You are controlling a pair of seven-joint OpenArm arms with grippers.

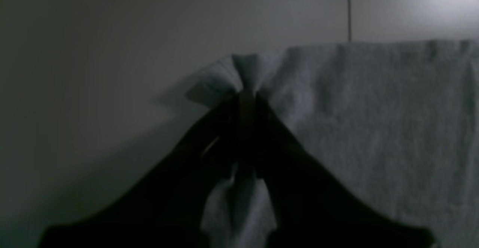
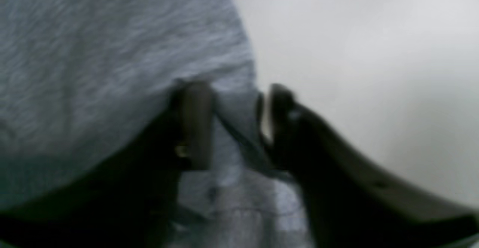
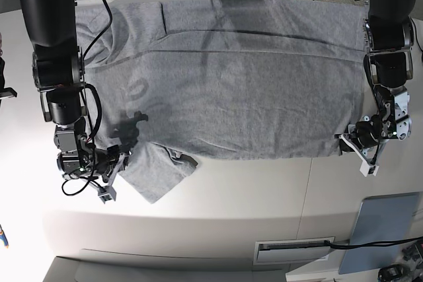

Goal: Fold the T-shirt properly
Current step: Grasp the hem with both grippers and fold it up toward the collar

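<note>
Found tee (image 3: 231, 77) spread flat across table (image 3: 231, 209). Left gripper (image 1: 247, 98) clamped on tee's corner at right. Right gripper (image 2: 232, 121) parted, astride sleeve edge at left.

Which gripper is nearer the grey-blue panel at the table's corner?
Left. The left gripper, pinching the T-shirt edge, sits just above the panel. The right gripper is across the table at the sleeve.
</note>
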